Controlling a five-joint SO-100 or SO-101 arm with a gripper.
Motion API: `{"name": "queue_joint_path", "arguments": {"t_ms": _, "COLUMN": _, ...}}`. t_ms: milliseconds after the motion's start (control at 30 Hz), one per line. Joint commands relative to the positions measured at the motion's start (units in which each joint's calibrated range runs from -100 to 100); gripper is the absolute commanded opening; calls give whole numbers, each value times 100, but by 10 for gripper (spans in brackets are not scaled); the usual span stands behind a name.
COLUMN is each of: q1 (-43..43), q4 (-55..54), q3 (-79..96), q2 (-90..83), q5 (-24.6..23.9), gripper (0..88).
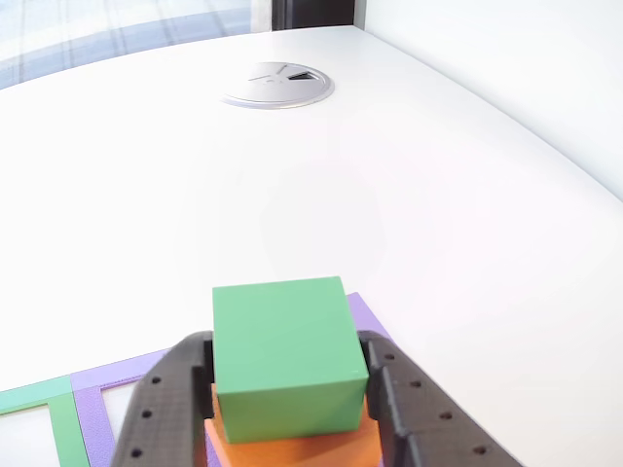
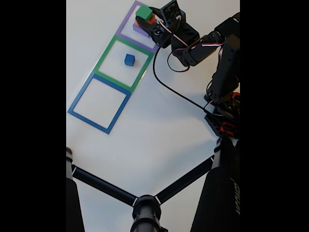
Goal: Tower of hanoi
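Observation:
A green cube (image 1: 287,355) sits on top of an orange cube (image 1: 292,449) inside the purple square outline (image 1: 97,413). My gripper (image 1: 287,350) has its two black fingers pressed against the green cube's left and right sides. In the fixed view the same stack, green cube (image 2: 144,12) over orange cube (image 2: 151,19), stands at the top in the purple square (image 2: 126,36), with the gripper (image 2: 146,18) on it. A small blue cube (image 2: 129,59) lies alone in the green square (image 2: 104,57). The blue square (image 2: 82,94) holds nothing.
A round silver cable grommet (image 1: 279,86) is set in the white table far ahead. In the fixed view the arm's body (image 2: 224,72) and black cable (image 2: 169,87) are at the right. Black tripod legs (image 2: 145,208) cross the bottom.

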Motion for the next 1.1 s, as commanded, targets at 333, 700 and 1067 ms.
{"name": "queue_joint_path", "arguments": {"t_ms": 333, "q1": -306, "q4": 1235, "q3": 9, "q2": -1414, "q5": 54, "gripper": 62}}
{"name": "queue_joint_path", "arguments": {"t_ms": 700, "q1": -546, "q4": 6944, "q3": -882, "q2": -5209, "q5": 54, "gripper": 50}}
{"name": "queue_joint_path", "arguments": {"t_ms": 1067, "q1": -1495, "q4": 12952, "q3": -5218, "q2": -6307, "q5": 54, "gripper": 43}}
